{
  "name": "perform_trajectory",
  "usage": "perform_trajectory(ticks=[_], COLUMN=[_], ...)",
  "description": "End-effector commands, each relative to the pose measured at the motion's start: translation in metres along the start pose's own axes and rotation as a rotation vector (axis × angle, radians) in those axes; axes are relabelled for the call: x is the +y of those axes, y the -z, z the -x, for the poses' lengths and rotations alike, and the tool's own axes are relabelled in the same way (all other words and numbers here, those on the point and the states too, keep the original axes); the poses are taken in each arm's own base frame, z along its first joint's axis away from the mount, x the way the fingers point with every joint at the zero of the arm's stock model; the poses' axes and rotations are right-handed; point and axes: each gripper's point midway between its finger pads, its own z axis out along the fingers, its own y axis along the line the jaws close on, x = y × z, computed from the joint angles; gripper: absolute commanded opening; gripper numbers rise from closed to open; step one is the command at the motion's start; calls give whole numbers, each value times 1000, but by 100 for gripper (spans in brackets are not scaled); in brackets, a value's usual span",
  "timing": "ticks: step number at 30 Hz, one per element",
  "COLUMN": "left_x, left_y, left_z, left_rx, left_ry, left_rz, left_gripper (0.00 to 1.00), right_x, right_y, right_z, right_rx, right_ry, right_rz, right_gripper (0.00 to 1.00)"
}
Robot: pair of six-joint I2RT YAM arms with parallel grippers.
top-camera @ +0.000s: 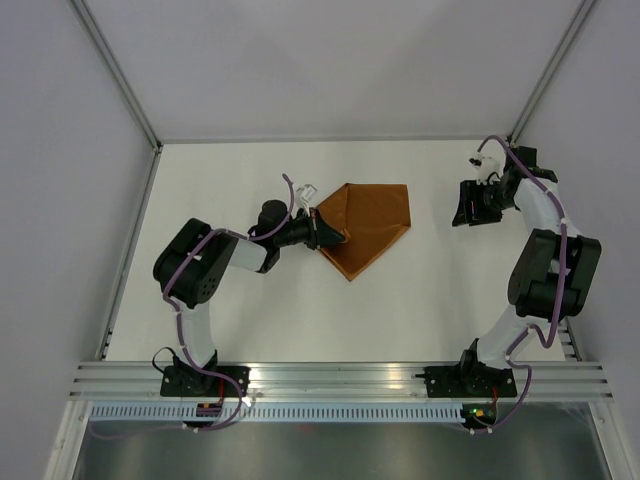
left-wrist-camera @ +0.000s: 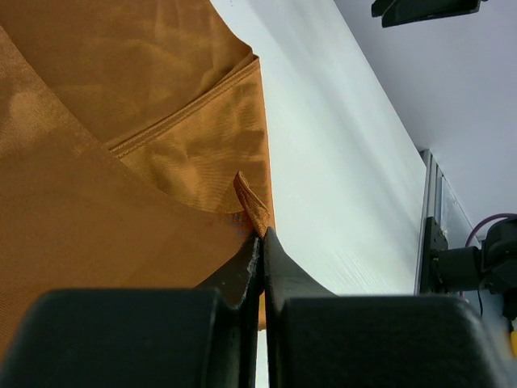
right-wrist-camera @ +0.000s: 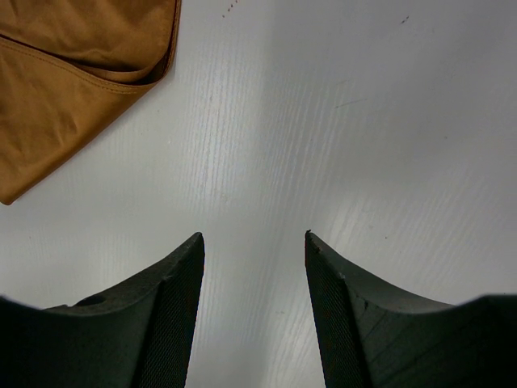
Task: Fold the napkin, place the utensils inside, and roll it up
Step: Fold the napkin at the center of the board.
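rust-orange napkin [top-camera: 368, 226], white table [top-camera: 250, 310]

White table [top-camera: 400, 320] right across the view, flat and matte, evenly lit, just soft shadows on it. Pale grey walls [top-camera: 330, 60] close it in at the far side, left and right. Two slim metal posts [top-camera: 115, 72] slant away from the far corners. Near edge now: a ribbed aluminium rail [top-camera: 340, 378] running left to right, a slotted white strip [top-camera: 340, 411] beneath it, then a dark grey-green band [top-camera: 330, 455].
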Motion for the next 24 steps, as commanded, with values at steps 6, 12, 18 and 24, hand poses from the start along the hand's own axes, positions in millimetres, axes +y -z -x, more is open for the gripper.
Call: perform_trajectory(ticks=[6, 12, 18, 24], left_x=[-13, -6, -10, -11], left_y=[-1, -2, -1, -4], left_z=[-2, -13, -13, -14], left_rx=[-2, 29, 27, 40], left_ry=[-119, -121, -126, -133], left_rz=[-59, -36, -37, -43], left_gripper=[6, 13, 22, 36], right_x=[0, 0, -1, -1], right_y=[12, 9, 8, 11], right_z=[3, 1, 1, 2], right_rx=[-30, -23, -21, -24], right_ry=[25, 20, 18, 22], right_rz=[-20, -19, -20, -27], right_gripper=[59, 59, 59, 59])
